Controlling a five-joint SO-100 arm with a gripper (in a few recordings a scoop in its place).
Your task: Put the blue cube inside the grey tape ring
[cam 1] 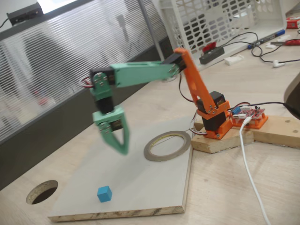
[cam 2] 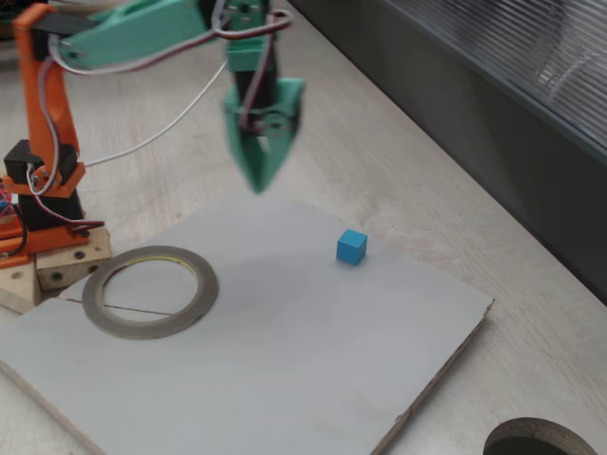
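Blue cube, tiny, matte and sky-blue, sits alone on the pale grey board, well apart from the thin flat grey tape ring. Above the board between them hangs the green two-finger gripper, fingers together, holding nothing.

Electronics workshop bench, pale wood-grain desk, bare red circuit board with loose wires, behind it black power strip, white plastic crate, marker pens
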